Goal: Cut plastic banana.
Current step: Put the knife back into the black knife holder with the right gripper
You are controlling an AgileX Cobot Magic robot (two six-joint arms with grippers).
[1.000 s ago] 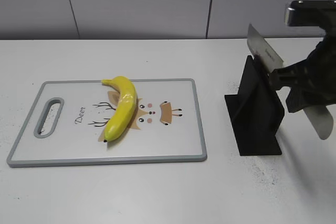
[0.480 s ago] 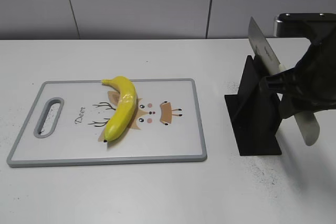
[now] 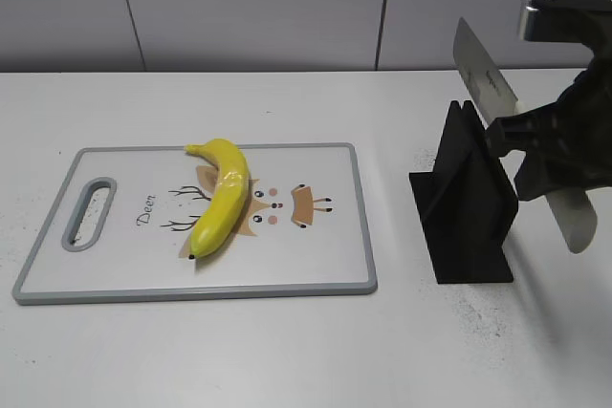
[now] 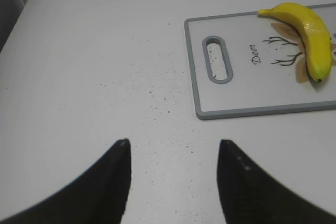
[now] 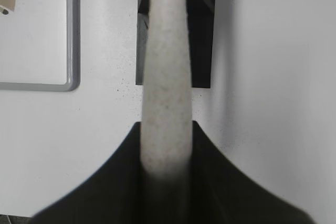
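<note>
The plastic banana (image 3: 222, 198) lies glossy yellow on the white cutting board (image 3: 306, 260), at about its middle, stem towards the far edge. It also shows in the left wrist view (image 4: 310, 30) on the board (image 4: 247, 95). My right gripper (image 3: 537, 145) is shut on the pale handle (image 5: 167, 77) of a knife. The knife blade (image 3: 483, 78) slants up and to the left above the black knife stand (image 3: 464, 207). My left gripper (image 4: 173, 150) is open and empty over bare table, short of the board's handle end. It is out of the exterior view.
The board has a grey rim, a handle slot (image 3: 88, 212) at its left end and a deer drawing. The knife stand also shows in the right wrist view (image 5: 202, 30), right of the board's corner (image 5: 71, 77). A grey panelled wall runs behind the table.
My right arm dipped and then rose again with the knife. The blade tip now stands a little higher over the stand. The banana and board have not moved.
</note>
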